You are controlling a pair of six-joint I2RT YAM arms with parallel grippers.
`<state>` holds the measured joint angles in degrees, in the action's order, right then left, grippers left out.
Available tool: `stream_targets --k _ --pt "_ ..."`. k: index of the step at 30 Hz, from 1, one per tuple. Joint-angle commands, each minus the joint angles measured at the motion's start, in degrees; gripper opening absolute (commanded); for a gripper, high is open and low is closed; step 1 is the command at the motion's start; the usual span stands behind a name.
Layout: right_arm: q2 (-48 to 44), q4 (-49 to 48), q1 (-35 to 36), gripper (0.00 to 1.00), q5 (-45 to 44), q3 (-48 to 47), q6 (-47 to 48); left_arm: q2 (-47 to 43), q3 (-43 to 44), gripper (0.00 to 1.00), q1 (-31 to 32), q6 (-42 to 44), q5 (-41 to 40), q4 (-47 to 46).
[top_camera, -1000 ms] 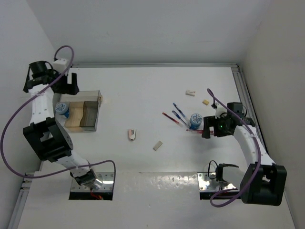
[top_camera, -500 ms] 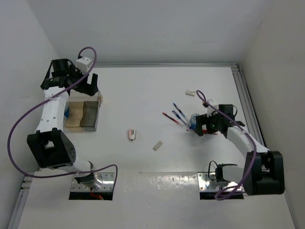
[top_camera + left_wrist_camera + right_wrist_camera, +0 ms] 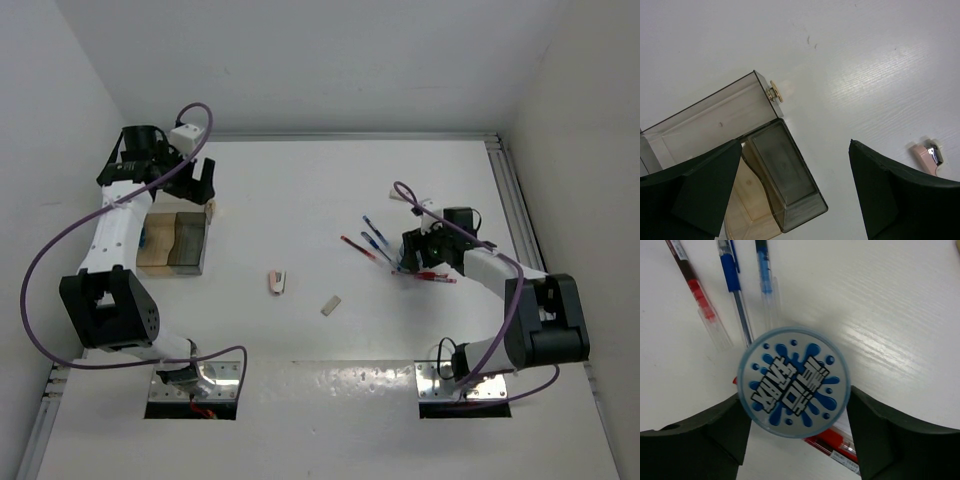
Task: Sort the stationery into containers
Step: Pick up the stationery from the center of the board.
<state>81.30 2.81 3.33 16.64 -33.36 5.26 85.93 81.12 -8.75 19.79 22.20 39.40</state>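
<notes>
between the fingers of the right claw (image 3: 418, 250) stands one round blue-white roll (image 3: 793, 382), printed face up, its rim meeting a dark finger on either side. whether the pads are squeezing it i cannot tell, so the grip is unsure. under the roll's edge nearest the palm lies a red pen (image 3: 837, 446). just beyond the fingertips three more fan out on the table (image 3: 900, 300): a second red pen (image 3: 695, 295), a blue pen (image 3: 733, 282) and a paler blue pen (image 3: 765, 275). the step in hand looks like the pick-up of this roll. the next move, i judge, calls for a firm pinch across the roll's width, a straight lift so the pens below are not dragged, then a carry to the clear box (image 3: 176, 240), which sits well apart from this claw. the right arm reaches out low, wrist turned down, camera square over the roll. the left claw (image 3: 795, 145) hangs above the box, jaws spread wide and holding nothing, a corner of the box below its fingertips and the pink-white piece (image 3: 927, 157) out past one finger.
</notes>
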Motion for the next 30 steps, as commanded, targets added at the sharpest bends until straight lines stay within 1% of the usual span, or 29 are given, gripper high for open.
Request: stream_targets --k 1,2,4,6,7,8,11,12,14,17,20,24,27,28,29,30 --pt "0.27 -4.39 0.80 0.70 0.06 -2.49 0.98 -0.15 -0.61 0.95 0.75 -0.89 -0.40 -0.99" --pt "0.27 -3.96 0.80 0.62 0.14 -2.84 1.33 -0.15 -0.79 0.95 0.84 -1.07 -0.49 -1.25" --pt "0.27 -3.60 0.88 0.57 0.40 -3.11 2.21 -0.06 -0.96 0.95 0.93 -1.16 -0.66 -1.43" --pt "0.09 -2.99 0.89 0.48 1.11 -3.63 3.00 0.03 -0.97 0.95 1.11 -1.25 -0.66 -1.43" --pt "-0.17 -2.98 0.89 0.46 1.98 -4.16 3.27 -0.06 -0.97 0.95 1.02 -1.25 -0.84 -1.52" --pt "-0.26 -1.33 0.89 0.40 2.42 -4.51 3.44 -0.06 -0.97 0.95 1.11 -1.25 -0.84 -1.52" --pt "-0.79 0.96 0.89 0.33 3.57 -5.74 4.23 -0.32 -0.97 0.95 1.02 -1.25 -1.19 -1.60" --pt "-1.14 1.41 0.89 0.28 4.09 -6.09 4.41 -0.41 -1.14 0.95 1.02 -1.16 -1.19 -1.60" --pt "-2.10 3.07 0.97 0.26 4.36 -6.71 5.20 -0.59 -1.58 0.95 1.11 -1.07 -1.28 -1.87" --pt "-3.42 5.18 0.89 0.20 4.89 -7.24 6.16 -0.85 -2.02 0.95 1.02 -1.33 -1.19 -2.39" --pt "-4.92 6.68 0.89 0.19 5.59 -7.42 6.52 -0.68 -2.02 0.95 1.11 -1.60 -1.10 -2.75" --pt "-5.62 8.26 1.85 0.18 7.17 -9.96 5.29 -0.59 -2.02 0.95 1.02 -2.12 -0.66 -3.45" --pt "-4.05 9.23 5.62 0.18 7.53 -14.35 3.97 0.11 -2.02 0.95 0.85 -2.83 0.04 -3.80" --pt "-3.17 10.02 7.20 0.18 7.35 -17.14 3.45 0.29 -2.02 0.95 0.67 -3.00 0.30 -3.80" --pt "-1.25 10.20 9.82 0.17 7.35 -18.74 2.92 0.90 -1.93 0.95 0.58 -3.70 1.00 -3.80" --pt "-0.01 10.29 10.98 0.17 7.52 -19.97 2.31 1.25 -1.76 0.95 0.23 -4.06 1.44 -3.80"
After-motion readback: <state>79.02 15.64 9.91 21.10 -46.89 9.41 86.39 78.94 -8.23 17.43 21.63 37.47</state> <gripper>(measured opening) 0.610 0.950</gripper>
